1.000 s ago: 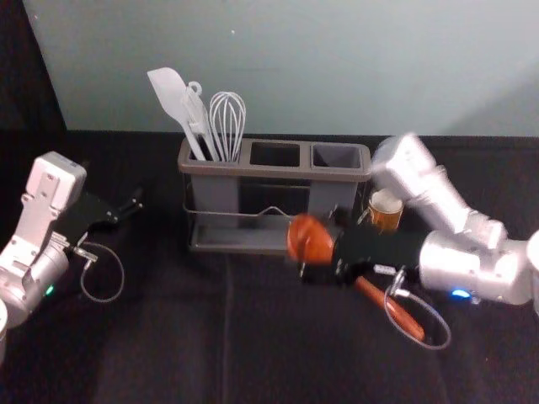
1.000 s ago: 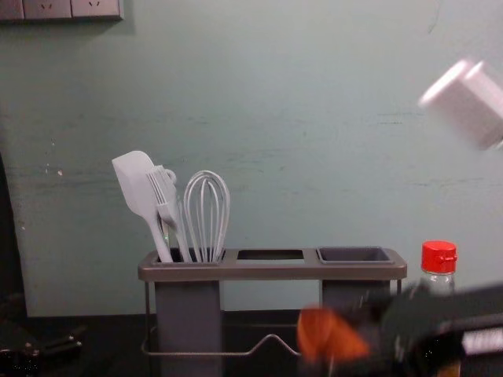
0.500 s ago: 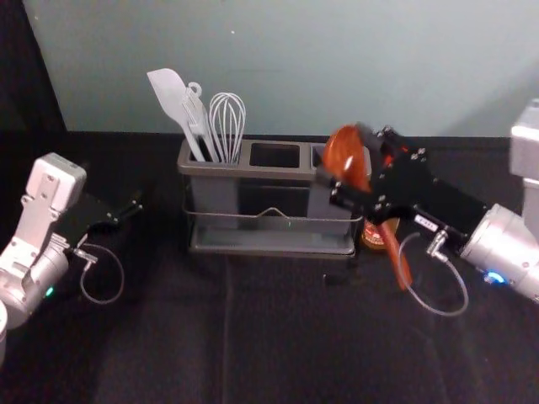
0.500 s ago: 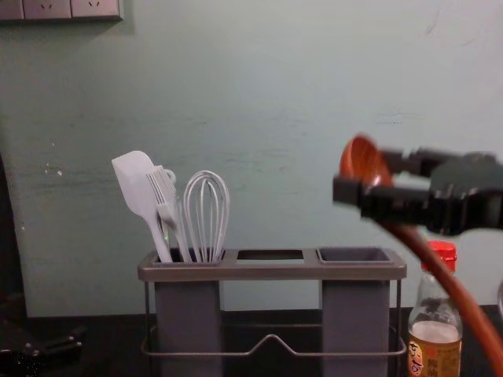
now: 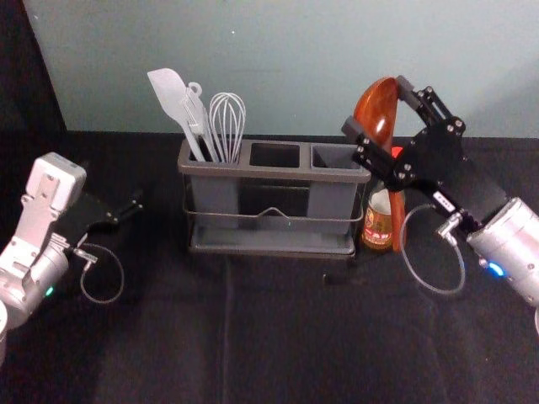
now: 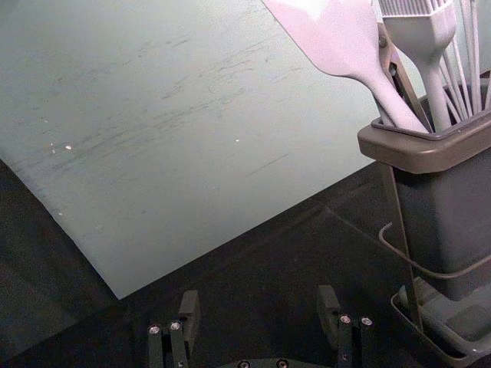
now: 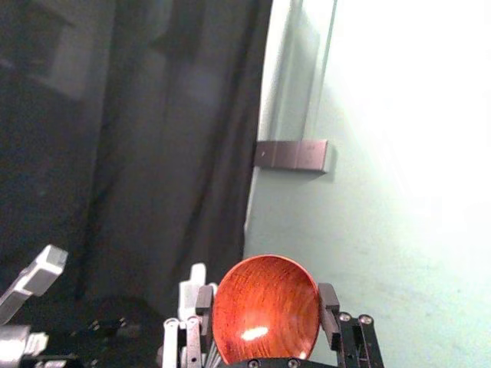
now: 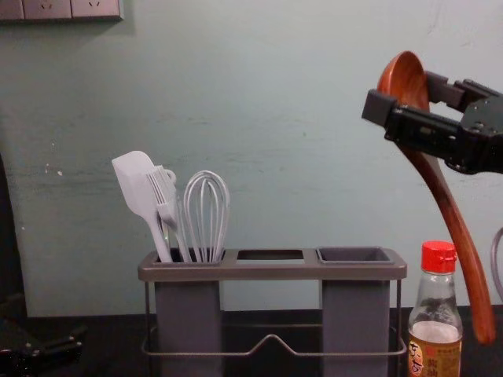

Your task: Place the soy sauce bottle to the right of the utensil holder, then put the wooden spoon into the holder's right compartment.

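Note:
My right gripper [image 5: 376, 112] is shut on the wooden spoon [image 5: 378, 108] by its bowl, back right of the utensil holder [image 5: 239, 170]. In the chest view the spoon [image 8: 449, 206] hangs handle down, slightly tilted, beside the soy sauce bottle [image 8: 437, 314]. That red-capped bottle [image 5: 377, 220] stands upright just right of the holder. In the right wrist view the spoon's bowl [image 7: 265, 309] lies between the fingers of my right gripper [image 7: 265, 313]. The holder's right compartment [image 8: 355, 254] holds nothing visible. My left gripper [image 5: 135, 204] is parked at the left, open in its wrist view [image 6: 259, 307].
A white spatula [image 8: 138, 184], a brush [image 8: 166, 197] and a whisk [image 8: 207, 210] stand in the holder's left compartment. A wire rail [image 8: 271, 339] crosses the holder's front. Behind everything rises a pale green wall [image 8: 283, 102].
The right gripper has risen and moved back and rightward with the spoon, whose handle has swung down to a steeper angle. The left arm, holder and bottle stayed put.

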Controlling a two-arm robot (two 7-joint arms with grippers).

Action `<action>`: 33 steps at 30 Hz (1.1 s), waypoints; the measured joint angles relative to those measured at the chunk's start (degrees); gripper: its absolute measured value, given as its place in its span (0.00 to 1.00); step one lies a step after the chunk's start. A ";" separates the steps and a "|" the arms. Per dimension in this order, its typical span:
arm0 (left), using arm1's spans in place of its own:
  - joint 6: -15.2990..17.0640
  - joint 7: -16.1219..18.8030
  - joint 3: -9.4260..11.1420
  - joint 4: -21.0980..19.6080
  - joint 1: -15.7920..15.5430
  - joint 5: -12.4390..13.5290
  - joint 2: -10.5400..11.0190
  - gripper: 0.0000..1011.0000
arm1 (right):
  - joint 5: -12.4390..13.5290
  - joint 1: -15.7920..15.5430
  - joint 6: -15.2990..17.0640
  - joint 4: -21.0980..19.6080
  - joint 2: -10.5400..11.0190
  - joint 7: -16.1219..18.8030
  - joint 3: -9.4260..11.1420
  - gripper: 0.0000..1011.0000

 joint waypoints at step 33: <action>0.00 0.00 0.00 0.00 0.00 0.00 0.00 0.99 | -2.43 16.69 -2.58 17.37 -9.85 3.38 -2.07 0.83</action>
